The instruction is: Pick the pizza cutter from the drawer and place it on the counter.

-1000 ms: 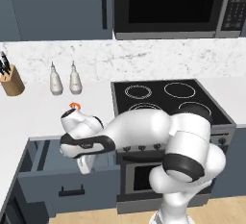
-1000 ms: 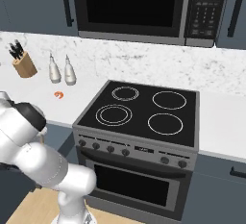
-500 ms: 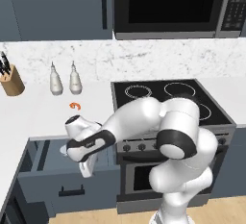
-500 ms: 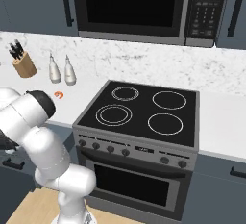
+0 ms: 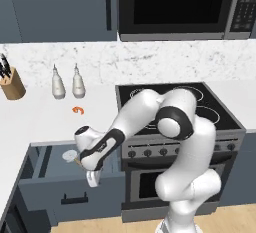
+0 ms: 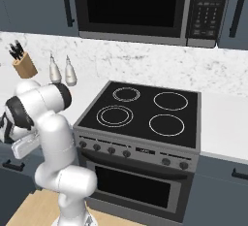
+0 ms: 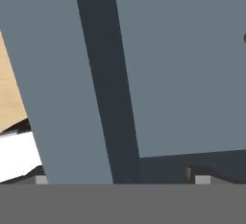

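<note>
White marbled counter point(image 5: 35, 119) runs along the wall above the open drawer point(image 5: 50, 164), and beside it sits the black stovetop point(image 5: 210, 107). Our gripper point(image 5: 92, 177) hangs low over the drawer's front edge, pointing down past the panel. From the hand view we see slate-blue cabinet faces and a dark gap, with two small finger tips point(image 7: 202, 179) set well apart, so we judge the jaws spread and holding nothing.

The pizza cutter point(image 5: 71, 156) lies inside the drawer, just behind and to the side of the gripper, partly hidden by the wrist. Its round pale wheel shows clearly; the wooden handle seems to run toward the gripper, though we cannot be sure of its angle.

We expect the cutter to be light and stiff. The thin metal disc would be slick and easy to pinch off-centre, so the wooden handle is the better hold.

Room is tight: the drawer is shallow, its front panel is right under the fingers, and the counter lip overhangs behind. Above, bare counter lies near the small orange item point(image 5: 78, 110).
</note>
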Motion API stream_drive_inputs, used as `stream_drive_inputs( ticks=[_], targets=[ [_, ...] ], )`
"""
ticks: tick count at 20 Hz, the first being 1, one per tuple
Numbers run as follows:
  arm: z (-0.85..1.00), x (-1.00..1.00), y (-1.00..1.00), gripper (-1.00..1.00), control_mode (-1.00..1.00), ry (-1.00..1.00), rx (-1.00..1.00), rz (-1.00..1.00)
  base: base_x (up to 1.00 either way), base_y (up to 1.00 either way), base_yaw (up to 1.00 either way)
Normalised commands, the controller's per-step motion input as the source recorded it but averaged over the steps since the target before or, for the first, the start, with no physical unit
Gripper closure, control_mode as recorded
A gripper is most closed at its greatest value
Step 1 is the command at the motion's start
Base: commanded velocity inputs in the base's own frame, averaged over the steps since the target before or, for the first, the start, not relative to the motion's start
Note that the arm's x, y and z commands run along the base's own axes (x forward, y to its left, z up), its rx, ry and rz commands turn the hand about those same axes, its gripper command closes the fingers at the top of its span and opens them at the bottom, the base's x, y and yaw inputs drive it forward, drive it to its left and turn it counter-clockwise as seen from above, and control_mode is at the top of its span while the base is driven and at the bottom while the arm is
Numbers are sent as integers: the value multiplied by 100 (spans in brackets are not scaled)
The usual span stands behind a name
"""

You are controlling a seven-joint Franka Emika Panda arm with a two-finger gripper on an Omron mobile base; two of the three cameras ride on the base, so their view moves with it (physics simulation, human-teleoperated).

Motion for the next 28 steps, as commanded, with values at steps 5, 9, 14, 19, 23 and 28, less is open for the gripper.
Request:
stream_drive_inputs(
  ticks=[5, 9, 14, 19, 23, 28],
  targets=[
    [-15, -25, 0, -100, -100, 1, 1, 7, 0, 0, 0],
    [-7, -100, 0, -100, -100, -8, 0, 18, 0, 0, 0],
    [-2, -100, 0, -100, -100, -13, 0, 21, 0, 0, 0],
    [0, -100, 0, -100, -100, -20, 1, 23, 0, 0, 0],
    [23, -100, 0, -100, -100, -38, 6, 20, 0, 0, 0],
    [95, -51, 3, -100, -100, -34, 22, 4, 0, 0, 0]
  ],
)
